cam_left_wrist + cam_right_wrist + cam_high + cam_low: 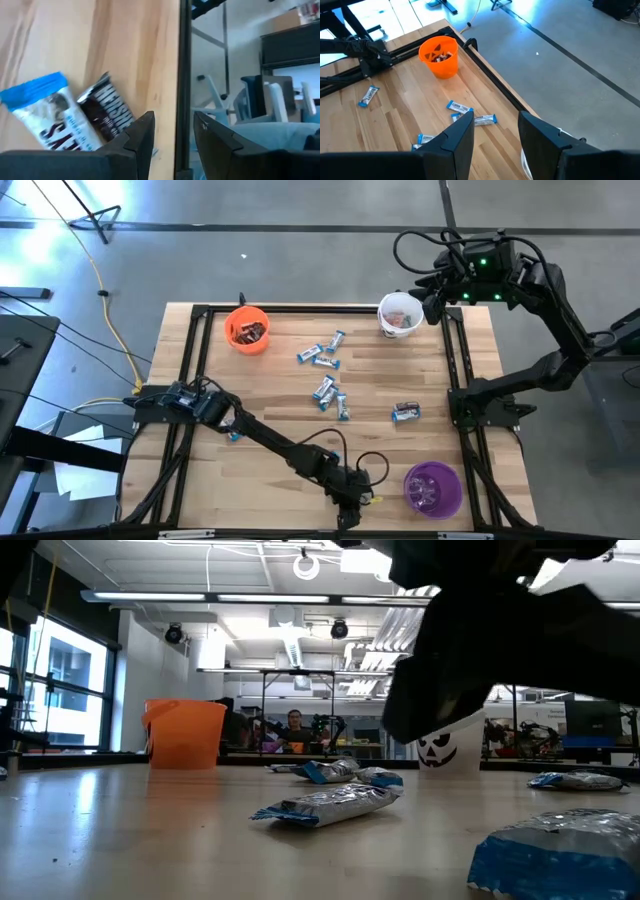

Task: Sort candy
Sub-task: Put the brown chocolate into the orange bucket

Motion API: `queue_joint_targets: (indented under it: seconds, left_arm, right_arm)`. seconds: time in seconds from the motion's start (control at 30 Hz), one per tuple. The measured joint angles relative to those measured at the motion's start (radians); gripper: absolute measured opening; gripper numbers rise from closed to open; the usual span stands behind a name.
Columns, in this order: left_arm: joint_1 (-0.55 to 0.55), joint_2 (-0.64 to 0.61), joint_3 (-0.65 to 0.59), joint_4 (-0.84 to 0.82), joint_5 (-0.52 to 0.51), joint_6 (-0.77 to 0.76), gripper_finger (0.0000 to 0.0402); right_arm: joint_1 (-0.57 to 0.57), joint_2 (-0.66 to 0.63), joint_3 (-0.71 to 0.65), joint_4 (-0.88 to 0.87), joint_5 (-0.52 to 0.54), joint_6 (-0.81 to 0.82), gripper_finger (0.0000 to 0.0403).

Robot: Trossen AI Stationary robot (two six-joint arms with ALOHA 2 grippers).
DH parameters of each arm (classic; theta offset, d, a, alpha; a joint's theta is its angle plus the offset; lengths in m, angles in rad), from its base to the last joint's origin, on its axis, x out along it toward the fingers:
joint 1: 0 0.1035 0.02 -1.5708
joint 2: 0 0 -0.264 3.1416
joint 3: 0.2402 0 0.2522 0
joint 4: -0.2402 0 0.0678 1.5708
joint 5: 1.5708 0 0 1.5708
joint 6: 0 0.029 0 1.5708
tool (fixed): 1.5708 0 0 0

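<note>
Several blue-and-white candy pieces point(325, 375) lie flat mid-table, and a darker one point(405, 412) lies to their right. At the table's near edge my left gripper point(350, 515) reaches low, slanting down, open point(172, 132) and holding nothing. A blue-and-white candy point(47, 112) and a dark brown candy point(107, 112) lie flat just beside one of its fingers point(142, 137). My right gripper point(432, 305) hangs high over the white cup point(400, 315) at the far right, open point(495, 135) and holding nothing.
An orange cup point(247, 328) with dark pieces stands at the far left, and a purple cup point(432, 488) at the near right beside my left gripper. A black frame rail point(184, 75) runs along the table edge past my left fingers. One blue candy point(233, 436) lies by the left arm.
</note>
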Motion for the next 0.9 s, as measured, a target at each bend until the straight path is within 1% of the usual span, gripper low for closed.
queue_joint_targets:
  seconds: [0.27,0.5,0.6,0.67,0.77,0.9]
  left_arm:
    - [0.005,0.000,0.000,-0.064,-0.010,-0.045,0.0146]
    - [0.015,0.006,0.000,-0.087,-0.033,-0.044,0.0148]
    - [0.020,0.029,-0.002,-0.078,-0.017,-0.070,0.0148]
    - [0.022,0.054,0.000,-0.019,0.020,-0.106,0.0148]
    - [0.023,0.073,0.001,0.024,0.055,-0.141,0.0148]
    - [0.021,0.083,0.003,0.030,0.060,-0.155,0.0148]
  right_arm:
    - [0.000,0.000,0.000,0.000,0.000,0.000,0.0149]
    - [0.000,0.000,0.000,0.000,0.000,0.000,0.0149]
    - [0.000,0.000,0.000,0.000,0.000,0.000,0.0149]
    - [0.000,0.000,0.000,0.000,0.000,0.000,0.0149]
    - [0.000,0.000,0.000,0.000,0.000,0.000,0.0149]
    - [0.000,0.000,0.000,0.000,0.000,0.000,0.0149]
